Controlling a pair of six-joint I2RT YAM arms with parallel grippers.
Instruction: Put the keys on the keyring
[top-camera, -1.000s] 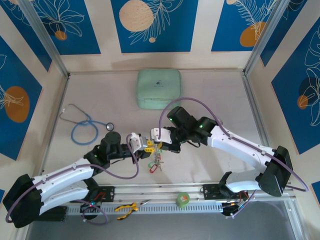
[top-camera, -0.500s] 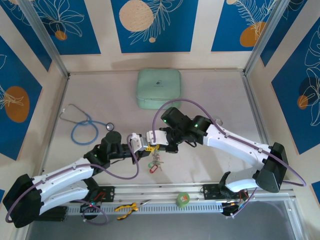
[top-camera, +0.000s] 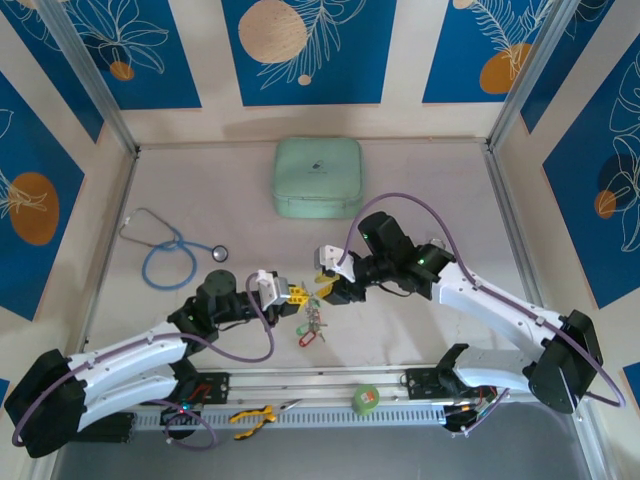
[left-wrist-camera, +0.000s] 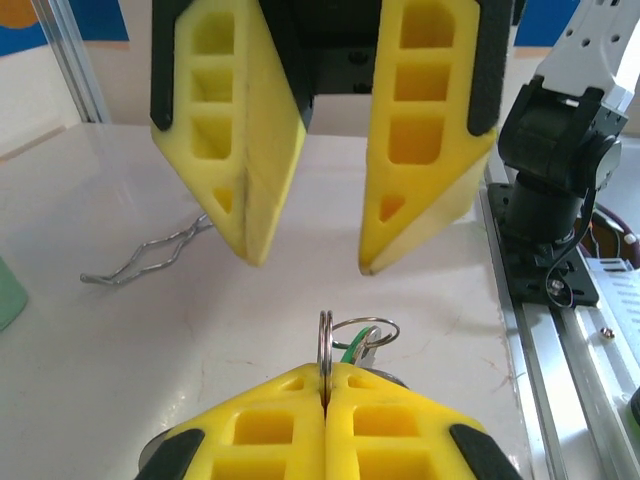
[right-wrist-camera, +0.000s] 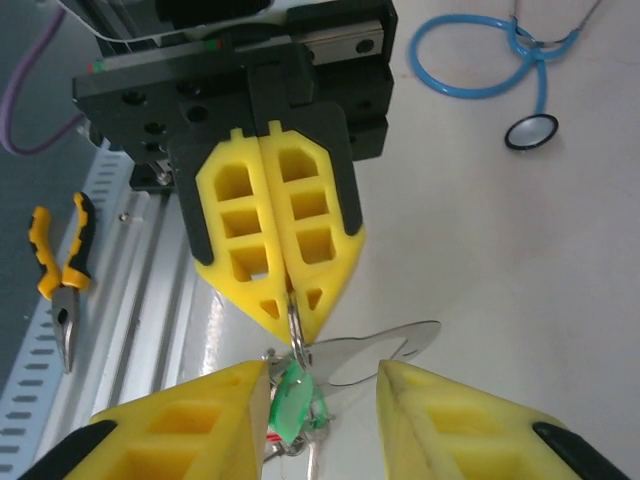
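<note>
Two grippers meet; your left gripper (left-wrist-camera: 325, 385) pinches a metal ring (left-wrist-camera: 325, 340) bearing the keys (right-wrist-camera: 291, 402). Your right gripper (left-wrist-camera: 308, 262) stands spread.

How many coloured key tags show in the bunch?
3: a green tag just under the keyring pinched by the left gripper; a second green tag lower down, beside the red one; a red tag nearest the rail. More may be hidden among the keys.
</note>
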